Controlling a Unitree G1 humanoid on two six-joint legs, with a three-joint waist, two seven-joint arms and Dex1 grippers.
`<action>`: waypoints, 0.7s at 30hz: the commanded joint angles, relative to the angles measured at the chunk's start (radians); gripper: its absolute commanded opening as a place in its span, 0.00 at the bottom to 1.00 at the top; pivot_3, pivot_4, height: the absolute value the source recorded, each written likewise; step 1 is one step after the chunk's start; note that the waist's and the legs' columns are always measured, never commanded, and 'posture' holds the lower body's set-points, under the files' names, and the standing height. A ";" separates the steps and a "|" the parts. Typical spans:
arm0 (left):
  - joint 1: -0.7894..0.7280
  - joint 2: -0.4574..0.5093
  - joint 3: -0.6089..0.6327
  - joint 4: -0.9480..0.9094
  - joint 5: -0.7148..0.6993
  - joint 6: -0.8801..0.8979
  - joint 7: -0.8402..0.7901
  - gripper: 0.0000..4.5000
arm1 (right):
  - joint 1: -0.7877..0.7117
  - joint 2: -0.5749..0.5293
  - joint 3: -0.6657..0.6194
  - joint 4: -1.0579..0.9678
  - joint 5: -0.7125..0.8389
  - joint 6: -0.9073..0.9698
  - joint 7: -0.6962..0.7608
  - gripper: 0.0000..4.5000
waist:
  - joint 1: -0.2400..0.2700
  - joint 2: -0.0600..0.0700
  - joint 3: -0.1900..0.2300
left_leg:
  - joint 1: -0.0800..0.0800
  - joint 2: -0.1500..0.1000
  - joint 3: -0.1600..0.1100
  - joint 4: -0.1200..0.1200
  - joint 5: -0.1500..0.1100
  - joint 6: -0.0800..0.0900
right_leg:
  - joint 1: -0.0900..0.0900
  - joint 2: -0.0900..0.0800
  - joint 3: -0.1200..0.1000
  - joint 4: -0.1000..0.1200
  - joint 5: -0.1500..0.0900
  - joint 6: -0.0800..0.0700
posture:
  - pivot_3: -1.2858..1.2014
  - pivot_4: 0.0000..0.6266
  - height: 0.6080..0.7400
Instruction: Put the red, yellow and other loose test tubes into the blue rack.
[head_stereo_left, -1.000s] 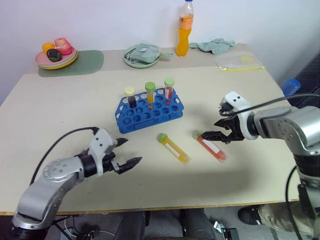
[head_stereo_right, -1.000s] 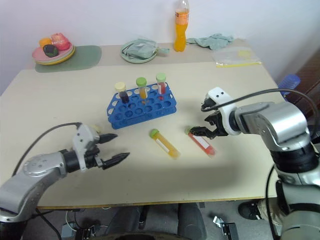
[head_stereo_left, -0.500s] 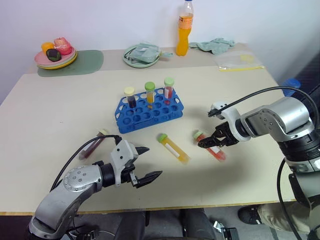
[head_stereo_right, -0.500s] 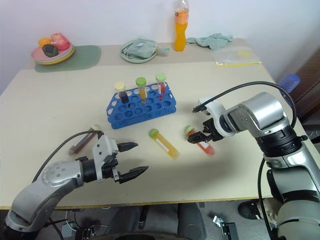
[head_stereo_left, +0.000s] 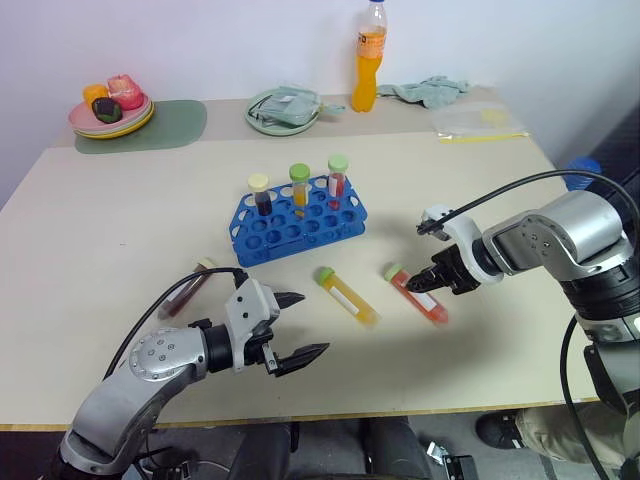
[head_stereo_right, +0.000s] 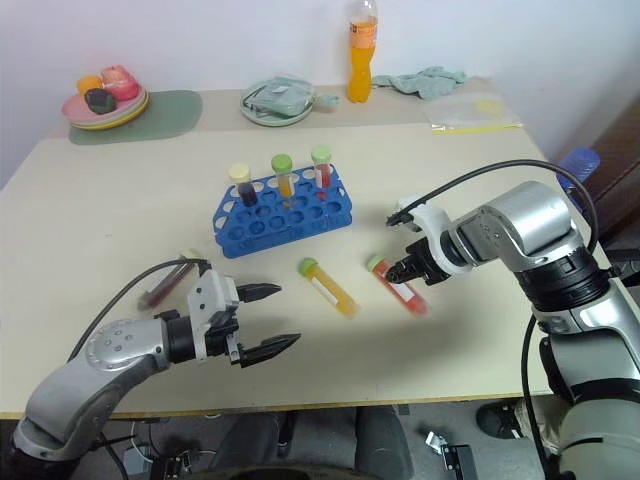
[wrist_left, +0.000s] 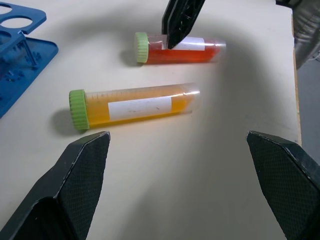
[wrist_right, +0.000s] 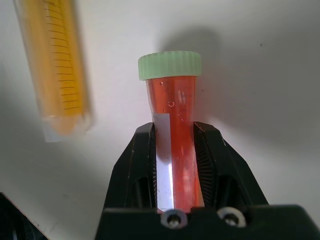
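While I watch, right gripper (wrist_right: 175, 165): clamped on the red tube (head_stereo_left: 420, 297), lying on the table (head_stereo_left: 120, 220).
Left gripper (head_stereo_left: 297, 325): fingers spread wide, holding nothing.
Yellow tube (head_stereo_left: 346, 296): lying beside the red one.
Blue rack (head_stereo_left: 298, 219): behind both.

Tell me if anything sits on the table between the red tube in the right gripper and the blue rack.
Nothing visible does. The right gripper is shut on the red green-capped test tube, and bare table lies between it and the blue plastic rack. The yellow tube lies off to the side.
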 joint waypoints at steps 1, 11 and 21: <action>0.009 -0.018 0.084 0.002 -0.040 -0.013 0.025 1.00 | 0.013 0.008 -0.150 -0.103 -0.005 -0.149 0.004 0.13 | 0.001 0.000 0.000 | 0.000 0.000 0.000 0.000 0.000 0.000 | 0.000 0.000 0.000 0.000 0.000 0.000 | 0.52 0.24 1.00; -0.029 -0.106 0.228 0.145 -0.065 -0.033 0.124 1.00 | 0.297 0.525 -0.347 -0.227 -0.236 -0.941 -0.321 0.13 | -0.001 -0.002 -0.001 | 0.001 0.000 -0.001 0.001 0.001 -0.001 | 0.001 0.001 0.000 0.002 0.001 0.002 | 0.52 0.24 1.00; -0.065 -0.121 0.209 0.177 -0.050 -0.052 0.137 1.00 | 0.363 0.809 -0.236 0.112 -0.504 -1.438 -0.478 0.13 | -0.006 -0.001 -0.002 | 0.003 0.000 -0.002 0.000 0.003 -0.004 | -0.001 0.001 0.002 0.005 0.001 0.001 | 0.52 0.24 1.00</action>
